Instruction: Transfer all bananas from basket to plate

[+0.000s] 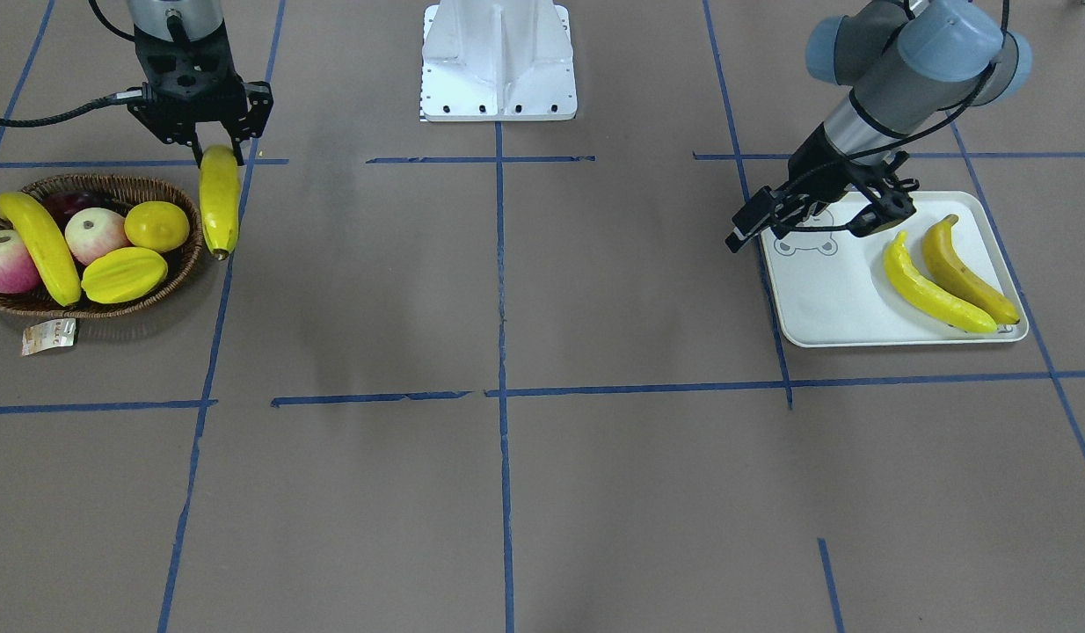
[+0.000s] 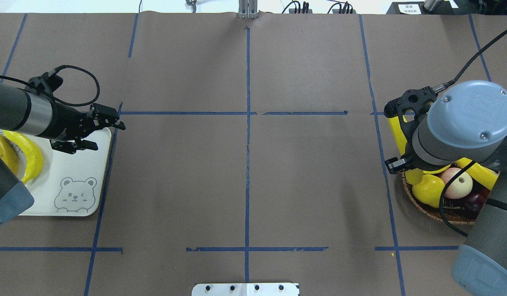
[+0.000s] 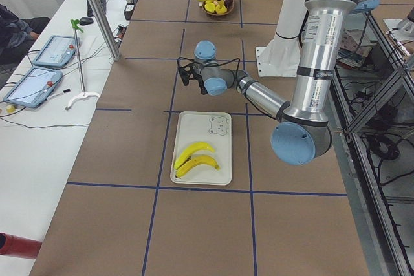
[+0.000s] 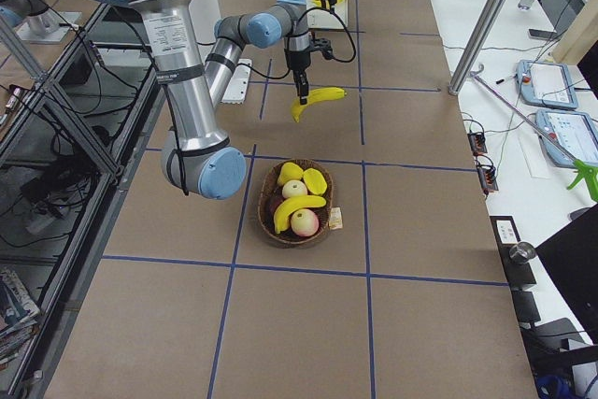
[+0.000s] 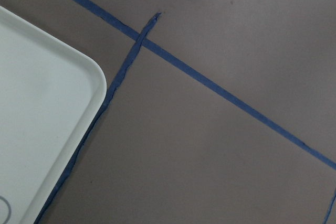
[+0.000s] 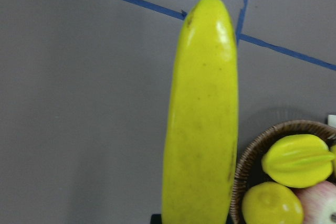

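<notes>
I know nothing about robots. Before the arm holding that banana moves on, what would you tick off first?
1. Grip: the right gripper is shut on one end of a long glossy yellow banana, which sticks out roughly level. Ok.
2. Clearance: that banana hangs outside the rim of the dark-brown woven wicker basket. Ok.
3. Room on the pale rectangular bear-print plate: the two bananas there lie to one side and the rest is bare. Ok.
4. The left gripper is open and empty, but it hovers over the plate's corner and may block a drop. Cannot tell.
5. Job finished: one more yellow banana lies in the basket. Not ok.
</notes>
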Motion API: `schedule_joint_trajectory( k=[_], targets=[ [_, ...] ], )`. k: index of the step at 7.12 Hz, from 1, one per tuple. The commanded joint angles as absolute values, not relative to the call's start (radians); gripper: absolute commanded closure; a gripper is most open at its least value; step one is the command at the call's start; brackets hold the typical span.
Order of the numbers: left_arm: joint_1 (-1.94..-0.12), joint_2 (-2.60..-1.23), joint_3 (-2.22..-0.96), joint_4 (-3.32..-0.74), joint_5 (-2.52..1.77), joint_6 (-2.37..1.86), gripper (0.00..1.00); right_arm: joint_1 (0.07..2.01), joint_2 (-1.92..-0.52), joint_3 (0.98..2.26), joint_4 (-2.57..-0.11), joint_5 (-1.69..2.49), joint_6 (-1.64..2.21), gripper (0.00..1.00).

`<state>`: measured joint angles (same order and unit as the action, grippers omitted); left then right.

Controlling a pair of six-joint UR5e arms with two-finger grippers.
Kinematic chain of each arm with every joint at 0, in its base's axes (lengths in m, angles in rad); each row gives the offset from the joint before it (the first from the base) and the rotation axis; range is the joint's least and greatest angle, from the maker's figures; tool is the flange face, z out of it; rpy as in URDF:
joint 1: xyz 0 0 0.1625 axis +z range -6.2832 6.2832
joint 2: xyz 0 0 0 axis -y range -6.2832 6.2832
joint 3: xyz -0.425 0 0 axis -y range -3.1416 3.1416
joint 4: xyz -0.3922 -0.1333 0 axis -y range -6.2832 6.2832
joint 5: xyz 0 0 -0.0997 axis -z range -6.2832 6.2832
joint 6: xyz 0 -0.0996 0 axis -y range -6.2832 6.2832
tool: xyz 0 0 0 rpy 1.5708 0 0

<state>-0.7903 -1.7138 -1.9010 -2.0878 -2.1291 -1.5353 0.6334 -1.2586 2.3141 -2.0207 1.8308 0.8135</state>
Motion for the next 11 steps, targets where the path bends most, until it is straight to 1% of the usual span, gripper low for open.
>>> schedule_joint_trajectory(
  k=[1,2,4,5,8,9,11],
  targets=[
    [-0.767,-1.831,-1.948,-1.833,-2.129,-1.389,0.00,0.629,-1.252,2.246,-1.810,1.891,0.909,0.92],
    [-0.747,-1.912,-1.945,-1.795,-2.126,-1.390,0.00,0.629,-1.253,2.173,-1.642,1.922,0.939,0.92],
    [-0.744,-1.980,-1.941,-1.810,-2.131,-1.414,0.00,0.605,-1.256,2.042,-1.331,1.951,1.050,0.92],
    [-0.742,-2.009,-1.940,-1.816,-2.131,-1.417,0.00,0.568,-1.253,2.008,-1.204,1.948,1.116,0.92],
    [-0.742,-2.014,-1.896,-2.046,-2.131,-1.452,0.00,0.516,-1.249,1.928,-0.960,1.939,1.192,0.92],
    [-0.742,-2.031,-1.866,-2.086,-2.129,-1.454,0.01,0.502,-1.208,1.884,-0.906,1.934,1.199,0.92],
    [-0.741,-2.051,-1.766,-2.253,-2.103,-1.494,0.01,0.427,-1.154,1.868,-0.891,1.832,1.265,0.92]
  ],
)
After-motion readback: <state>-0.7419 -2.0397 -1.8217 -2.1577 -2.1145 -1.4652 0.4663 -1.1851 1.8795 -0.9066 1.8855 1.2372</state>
